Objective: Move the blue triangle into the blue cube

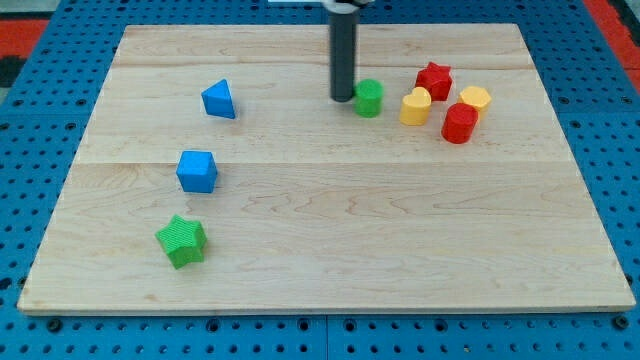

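Observation:
The blue triangle lies on the wooden board at the upper left. The blue cube sits below it, a short gap apart and slightly to the left. My tip rests on the board at the upper middle, well to the right of the blue triangle and just left of a green cylinder, close to touching it.
A green star lies at the lower left, below the blue cube. At the upper right sit a red star, a yellow block, a red cylinder and a yellow hexagon. The wooden board rests on a blue pegboard.

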Robot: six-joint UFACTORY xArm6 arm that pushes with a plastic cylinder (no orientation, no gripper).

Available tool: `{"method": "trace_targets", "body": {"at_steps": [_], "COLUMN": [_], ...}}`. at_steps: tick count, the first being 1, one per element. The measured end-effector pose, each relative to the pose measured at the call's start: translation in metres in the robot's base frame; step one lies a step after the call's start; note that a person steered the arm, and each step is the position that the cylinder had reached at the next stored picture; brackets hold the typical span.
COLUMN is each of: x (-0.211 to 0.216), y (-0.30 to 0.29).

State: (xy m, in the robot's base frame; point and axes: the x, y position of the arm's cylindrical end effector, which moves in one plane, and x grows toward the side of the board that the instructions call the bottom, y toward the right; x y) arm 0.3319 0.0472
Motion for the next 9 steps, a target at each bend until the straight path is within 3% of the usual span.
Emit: {"method": "trace_targets", "body": {"at_steps": [1, 4, 5, 7, 9], "x": [0.004, -0.078, -0.066, 0.025, 0.065], "y": [0.027, -0.146, -0.192, -0.178, -0.188]}}
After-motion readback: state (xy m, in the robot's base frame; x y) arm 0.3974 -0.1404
